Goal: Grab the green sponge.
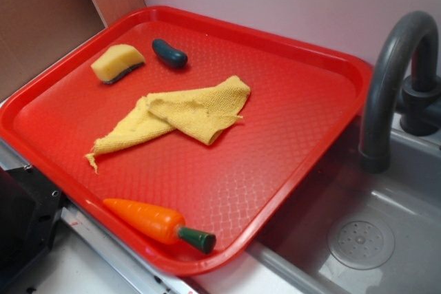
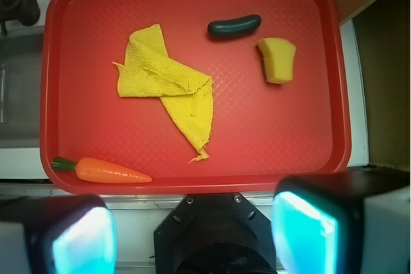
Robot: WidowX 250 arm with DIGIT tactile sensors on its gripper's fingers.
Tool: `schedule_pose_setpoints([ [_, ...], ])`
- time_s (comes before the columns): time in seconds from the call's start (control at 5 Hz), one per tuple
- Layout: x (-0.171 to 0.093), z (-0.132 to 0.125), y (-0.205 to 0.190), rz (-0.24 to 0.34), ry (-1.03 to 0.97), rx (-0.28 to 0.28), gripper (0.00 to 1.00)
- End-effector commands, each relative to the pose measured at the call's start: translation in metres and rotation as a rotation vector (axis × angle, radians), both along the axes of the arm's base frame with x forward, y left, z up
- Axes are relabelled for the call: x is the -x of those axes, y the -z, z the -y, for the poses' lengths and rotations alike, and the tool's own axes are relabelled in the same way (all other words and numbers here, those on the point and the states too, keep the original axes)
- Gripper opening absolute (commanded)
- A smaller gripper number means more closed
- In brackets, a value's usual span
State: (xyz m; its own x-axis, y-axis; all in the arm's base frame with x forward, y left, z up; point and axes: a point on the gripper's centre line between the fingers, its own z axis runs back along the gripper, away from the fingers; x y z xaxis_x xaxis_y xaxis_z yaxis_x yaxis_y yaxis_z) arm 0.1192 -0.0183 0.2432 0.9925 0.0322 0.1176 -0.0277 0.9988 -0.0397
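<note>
Lying in the far left corner region of the tray in the exterior view, the small yellow foam sponge with a thin dark green-grey scrub layer along one face (image 1: 118, 63) rests flat on the ribbed red plastic tray (image 1: 303, 94), touching nothing else. Just beside it, apart by a narrow strip of bare tray, sits a dark green pickle-shaped toy (image 1: 169, 54). Nearer the tray's middle is a crumpled yellow cloth (image 1: 180, 116), partly folded over itself with one corner trailing toward the near edge. Well apart from the sponge, along the tray's near rim, lies an orange plastic carrot with a dark green top (image 1: 159, 224). To the right of the tray stand a dark grey curved faucet (image 1: 390, 80) and a grey sink basin with a round drain (image 1: 360, 240). In the wrist view the gripper (image 2: 194, 239) hangs above the tray's near edge, its two fingers spread wide apart and holding nothing, well clear of the sponge (image 2: 279, 59).
</note>
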Motion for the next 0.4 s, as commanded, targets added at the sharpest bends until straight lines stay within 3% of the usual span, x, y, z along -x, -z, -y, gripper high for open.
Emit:
schedule_pose_setpoints([
  [0.0, 0.0, 0.0, 0.0, 0.0, 0.0, 0.0, 1.0],
  [0.2, -0.025, -0.038, 0.012, 0.045, -0.092, -0.021, 1.0],
])
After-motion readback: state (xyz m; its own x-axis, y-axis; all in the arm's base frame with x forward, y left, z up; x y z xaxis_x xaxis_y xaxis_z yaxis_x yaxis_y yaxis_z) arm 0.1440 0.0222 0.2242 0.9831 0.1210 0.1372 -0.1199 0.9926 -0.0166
